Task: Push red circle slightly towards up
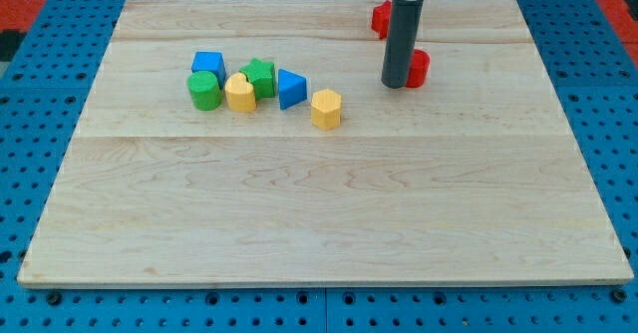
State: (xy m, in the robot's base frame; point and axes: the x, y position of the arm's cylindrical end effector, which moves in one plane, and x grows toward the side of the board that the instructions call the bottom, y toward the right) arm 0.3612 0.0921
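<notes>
Wooden board (319,203), red circle (418,67) touching my tip (395,84)

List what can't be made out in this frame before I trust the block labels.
- Red block at the view's right of my tip: rod covers its left part, so shape and any contact are unclear.
- Second red block near the view's top: mostly behind the rod, shape unreadable.
- Arm above the rod: cut off by the view's top edge.
- Blue block: partly hidden behind the green cylinder.
</notes>
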